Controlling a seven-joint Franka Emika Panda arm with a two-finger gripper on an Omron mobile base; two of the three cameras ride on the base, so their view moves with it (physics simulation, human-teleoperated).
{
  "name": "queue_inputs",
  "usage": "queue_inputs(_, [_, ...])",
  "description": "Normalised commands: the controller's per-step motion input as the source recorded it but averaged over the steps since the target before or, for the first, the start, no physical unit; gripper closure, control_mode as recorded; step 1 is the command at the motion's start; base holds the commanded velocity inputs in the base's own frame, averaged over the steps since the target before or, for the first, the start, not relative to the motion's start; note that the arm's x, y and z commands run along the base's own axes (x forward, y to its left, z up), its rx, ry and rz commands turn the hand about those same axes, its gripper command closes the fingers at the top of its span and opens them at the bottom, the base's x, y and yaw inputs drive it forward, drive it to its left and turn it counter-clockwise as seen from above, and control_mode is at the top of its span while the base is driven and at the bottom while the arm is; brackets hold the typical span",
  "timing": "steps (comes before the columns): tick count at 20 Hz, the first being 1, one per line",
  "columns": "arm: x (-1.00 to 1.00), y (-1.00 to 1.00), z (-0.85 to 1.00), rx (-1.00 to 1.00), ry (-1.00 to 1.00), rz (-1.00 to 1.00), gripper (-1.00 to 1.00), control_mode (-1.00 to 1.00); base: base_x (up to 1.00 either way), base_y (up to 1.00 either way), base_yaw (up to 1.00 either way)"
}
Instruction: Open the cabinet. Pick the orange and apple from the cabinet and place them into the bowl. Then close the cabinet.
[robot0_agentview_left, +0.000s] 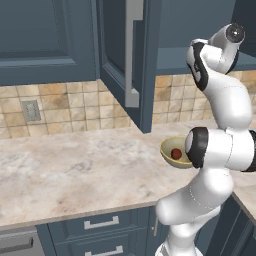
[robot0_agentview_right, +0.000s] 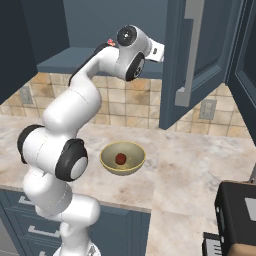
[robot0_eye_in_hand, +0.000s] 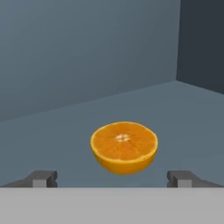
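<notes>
With both cabinet (robot0_agentview_left: 122, 60) doors swung open over a marbled counter (robot0_agentview_left: 70, 165), reaches a white arm (robot0_agentview_left: 225, 100) up into the cabinet's lower shelf.

From the left base camera:
- at 9 o'clock, a grey wall outlet (robot0_agentview_left: 31, 110) on tan tile.
- at 12 o'clock, an open door seen edge-on, with a long silver handle (robot0_agentview_left: 133, 55).
- at 3 o'clock, slightly low, the bowl (robot0_agentview_left: 168, 148) on the counter, partly hidden by the arm's elbow; holds the apple (robot0_agentview_left: 176, 153).
- at 6 o'clock, blue drawers (robot0_agentview_left: 100, 227) below the counter edge.

From the right base camera:
- at 9 o'clock, the arm's shoulder and elbow.
- at 11 to 12 o'clock, the wrist poking into the cabinet opening, just above the shelf floor.
- at centre, slightly low, the bowl, standing alone on the counter with the apple resting in its middle.
- at 1 to 2 o'clock, an open door hanging out over the counter.
- at 5 o'clock, a dark appliance (robot0_agentview_right: 237, 210).

From the hand camera:
- at 7 and 5 o'clock, two dark fingertips (robot0_eye_in_hand: 41, 178) of the gripper (robot0_eye_in_hand: 113, 179), spread wide and gripping nothing.
- at centre, slightly low, the orange (robot0_eye_in_hand: 124, 146), a half with cut face turned up, sitting on the cabinet floor just ahead of the tips and between their lines, apart from both.
- at 1 o'clock, the cabinet's darker inner corner.
</notes>
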Motion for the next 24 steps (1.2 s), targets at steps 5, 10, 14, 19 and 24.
queue_inputs(5, [0.45, -0.15, -0.04, 0.00, 0.03, 0.00, -1.00, -1.00, 0.00, 0.00, 0.00])
queue_inputs(10, [0.47, -0.02, -0.21, 0.00, 0.10, 0.00, -1.00, -1.00, 0.00, 0.00, 0.00])
queue_inputs(14, [0.26, -0.05, -0.42, -0.04, 0.09, 0.00, 1.00, -1.00, 0.00, 0.00, 0.00])
queue_inputs(19, [0.09, -0.04, -0.05, 0.00, 0.00, 0.00, 1.00, -1.00, 0.00, 0.00, 0.00])
queue_inputs(24, [-0.02, 0.00, 0.00, 0.00, 0.00, 0.00, 1.00, -1.00, 0.00, 0.00, 0.00])
